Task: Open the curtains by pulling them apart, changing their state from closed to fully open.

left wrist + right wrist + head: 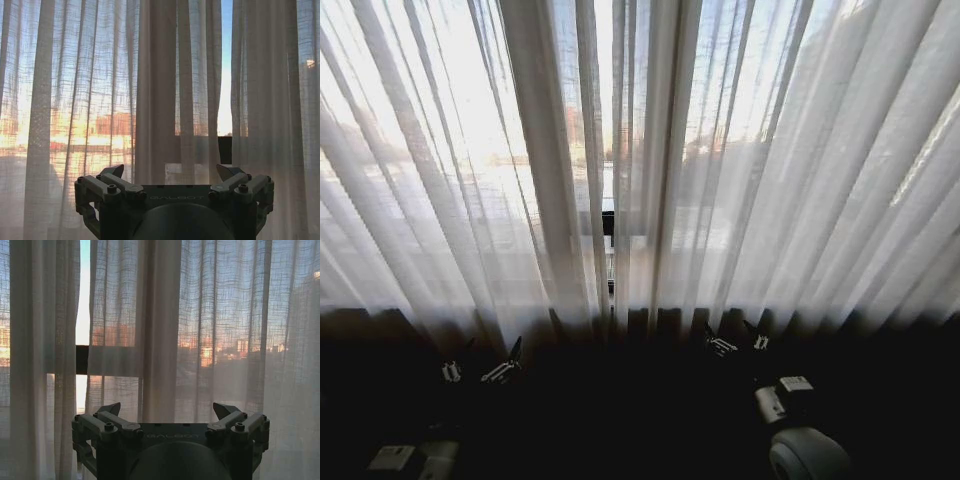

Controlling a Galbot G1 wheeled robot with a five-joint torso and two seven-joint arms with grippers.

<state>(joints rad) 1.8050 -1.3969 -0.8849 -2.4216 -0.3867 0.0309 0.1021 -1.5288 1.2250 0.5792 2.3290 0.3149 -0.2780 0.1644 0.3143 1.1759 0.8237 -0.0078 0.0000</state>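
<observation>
The curtains hang drawn across the window as two sheer cream panels, a left panel (440, 180) and a right panel (800, 180), with only a narrow slit (608, 190) between their inner edges. My left gripper (480, 370) is low in front of the left panel's hem, open and empty. My right gripper (738, 342) is open below the right panel, just short of the fabric. In the left wrist view the left gripper (171, 172) faces the pleats (155, 90) with nothing between its fingers. The right gripper (167, 409) likewise faces pleated fabric (160, 330), apart from it.
A dark horizontal window frame bar (608, 222) shows through the slit, and again as the bar (225, 150) and the bar (81, 360) in the wrist views. Below the hems everything is in deep shadow. My right forearm (805, 450) sits at the lower right.
</observation>
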